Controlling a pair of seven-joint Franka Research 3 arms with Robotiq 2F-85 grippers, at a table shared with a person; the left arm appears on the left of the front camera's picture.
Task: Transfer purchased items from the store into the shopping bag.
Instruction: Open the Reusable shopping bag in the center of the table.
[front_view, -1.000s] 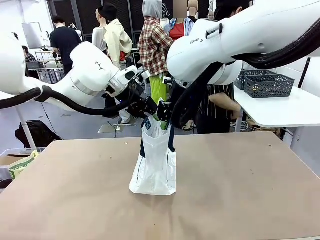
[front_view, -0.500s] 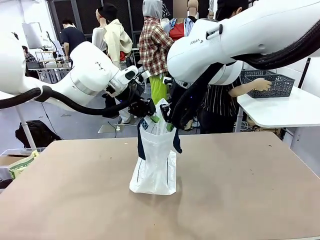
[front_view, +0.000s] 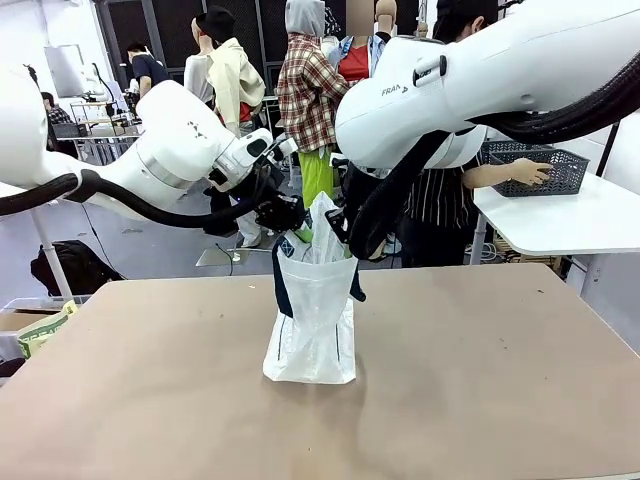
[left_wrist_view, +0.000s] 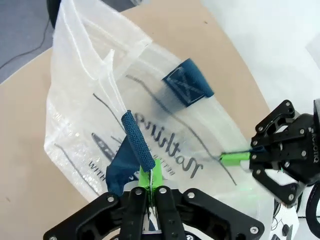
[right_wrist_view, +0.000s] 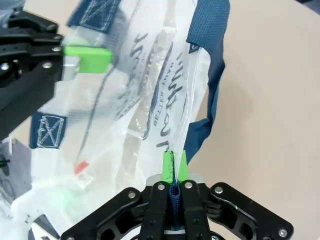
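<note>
The translucent white shopping bag (front_view: 312, 325) stands upright mid-table, its mouth held apart between my two grippers. My left gripper (front_view: 289, 217) is shut on the bag's rim and navy handle (left_wrist_view: 136, 142); in the left wrist view the gripper (left_wrist_view: 151, 189) has its green pads pressed together on them. On the opposite rim my right gripper (front_view: 344, 226) is shut, and in the right wrist view that gripper (right_wrist_view: 174, 186) pinches the navy strap (right_wrist_view: 207, 35). The dark lattice basket (front_view: 536, 170) sits on a white side table at far right, a person's hand (front_view: 524, 172) on it. The purchased items are out of view.
The brown tabletop (front_view: 480, 370) spreads around the bag. A white side table (front_view: 560, 218) stands at the right beyond the far edge. A green and yellow packet (front_view: 40, 331) lies off the table's left edge. The bag's small red tag (right_wrist_view: 82, 169) hangs inside.
My grippers have closed on the bag's rim. The person's arm has reached over to the basket on the side table.
</note>
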